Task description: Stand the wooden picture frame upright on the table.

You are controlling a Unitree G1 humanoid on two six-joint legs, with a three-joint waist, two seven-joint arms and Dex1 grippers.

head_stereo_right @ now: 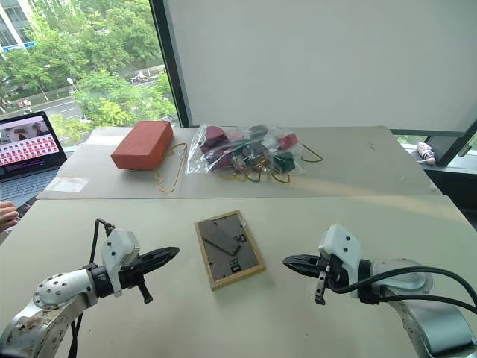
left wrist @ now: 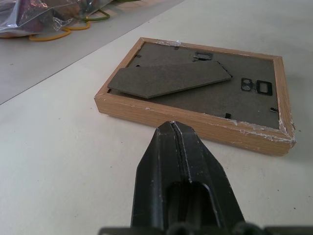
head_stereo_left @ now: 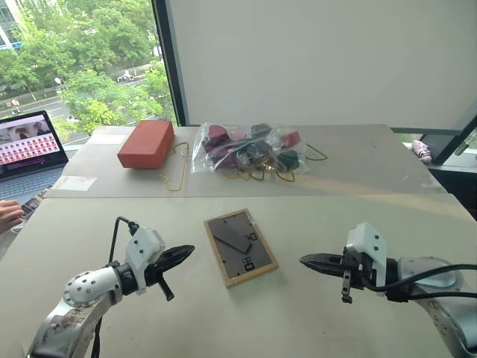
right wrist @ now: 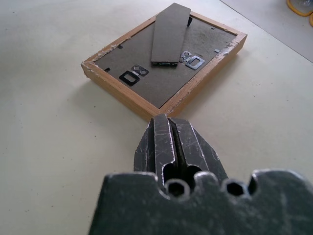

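Though nothing of the standing-up is done yet, all set for a start: wooden picture frame (head_stereo_left: 241, 247) lying flat, face down, on the table (head_stereo_left: 313, 321), roughly midway between the side edges and nearer the front edge than the far one. Not lifted, not tilted, not touched by either claw. Left to do, by the look of it: raise the frame off its face, swing the stand out, set it down on its lower edge and stand.

Left claw (head_stereo_left: 181, 255) clenched on nothing, tips pressed together, pointing at the frame's long side from near by, apart from it. Right claw (head_stereo_left: 311, 261) likewise clenched and empty, aimed at the frame's opposite side, also apart from it.

Light wood rim, chipped and flecked white at the corners. Dark grey backing board uppermost, small metal hangers and clips on it. Fold-out stand (left wrist: 168, 79) lying nearly flat against the backing, its free end lifted only slightly. Picture side hidden against the table. Turned a little askew to the table's edges.

Farther back, toward the far edge: a reddish-brown block (head_stereo_left: 146, 143) and a clear bag of clips (head_stereo_left: 250, 148), both well apart from the frame.
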